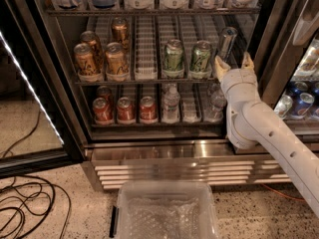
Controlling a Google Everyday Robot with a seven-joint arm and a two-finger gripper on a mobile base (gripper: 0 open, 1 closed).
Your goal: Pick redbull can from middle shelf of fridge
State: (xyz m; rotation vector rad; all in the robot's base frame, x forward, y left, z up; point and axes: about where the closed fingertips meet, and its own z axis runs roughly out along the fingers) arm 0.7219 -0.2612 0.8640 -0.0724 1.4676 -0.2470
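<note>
Silvery-blue and slim, the redbull can (227, 40) is standing at the right end of the middle shelf (146, 59) of the fridge (164, 156), in the upper right of the frame, and it is rising taller than its neighbours. I am holding my claw (233, 63) right in front of its lower part, with my fingers (220, 66) pointing level into the fridge and spread apart. The can is showing between them, and I cannot tell whether either finger is touching it. My white arm (264, 128) is reaching up from the lower right corner.

Left of the can on the same shelf, two green cans (173, 58) are sitting at the front edge, and gold cans (115, 59) are lining up further left. On the shelf below, red cans (125, 109) and water bottles (171, 103) are standing. A clear plastic bin (167, 210) is sitting on the floor at bottom centre, with black cables (25, 208) lying at lower left.
</note>
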